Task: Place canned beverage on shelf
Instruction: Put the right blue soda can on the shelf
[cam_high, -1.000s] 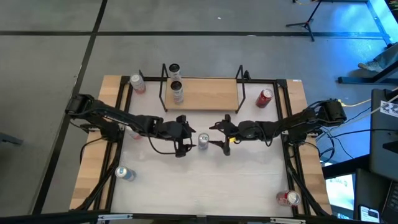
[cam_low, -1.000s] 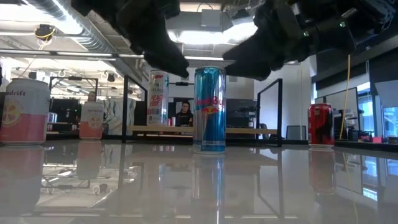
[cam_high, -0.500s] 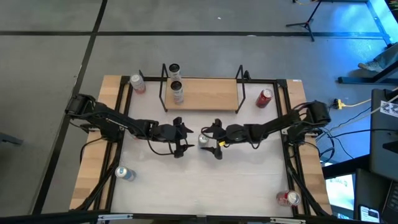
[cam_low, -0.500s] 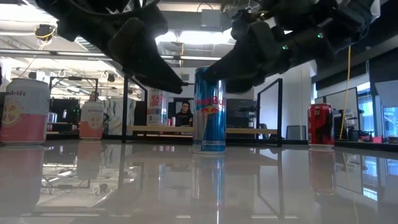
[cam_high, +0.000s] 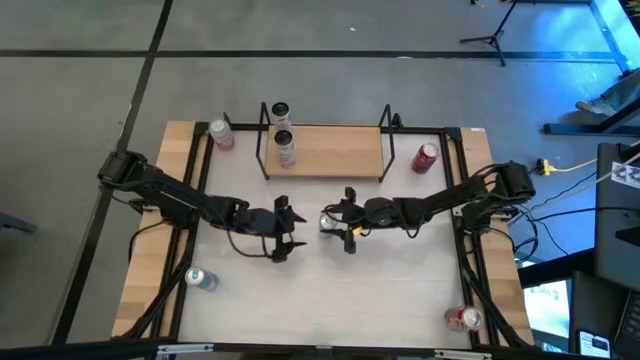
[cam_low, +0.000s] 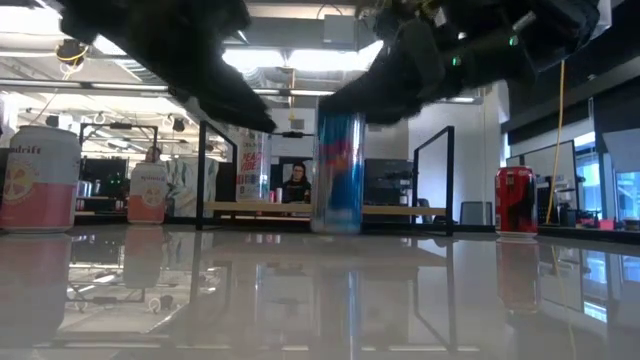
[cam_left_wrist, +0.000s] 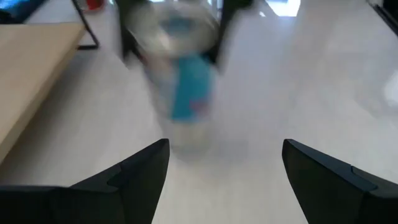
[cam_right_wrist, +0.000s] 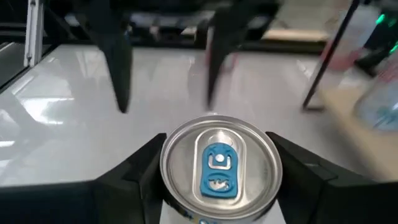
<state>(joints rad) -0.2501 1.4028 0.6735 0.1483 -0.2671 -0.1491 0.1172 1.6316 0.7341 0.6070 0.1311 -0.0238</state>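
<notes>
A tall blue-and-silver can (cam_high: 327, 222) stands upright at the table's middle, and shows in the low view (cam_low: 338, 170). My right gripper (cam_high: 331, 222) reaches in from the table's right and is shut on it. My left gripper (cam_high: 281, 234) is open and empty a short way to the can's left. Its wide-apart fingers show in the left wrist view (cam_left_wrist: 224, 171), with the can (cam_left_wrist: 183, 81) beyond them. The shelf (cam_high: 335, 150), a light-wood board on a black wire frame, stands at the far side with two cans (cam_high: 285, 148) on it. My right gripper pinches the can between its two fingers (cam_right_wrist: 134, 177), one on each side of the upper wall just below the rim (cam_right_wrist: 177, 208). The fingers come from the table's right, slanting down. The can stays upright; I cannot tell whether its base is on the table.
One can (cam_high: 279, 112) on the shelf stands behind the other. A pink can (cam_high: 221, 133) stands left of the shelf and a red one (cam_high: 427, 157) right of it. A blue can (cam_high: 200, 279) stands near left, and a red can (cam_high: 463, 318) near right.
My left gripper has drawn back from the can toward the table's left and near edges. My right gripper has gone toward the table's left, up to the can, and its fingers now stand against both sides. The can shows blurred in the low view.
</notes>
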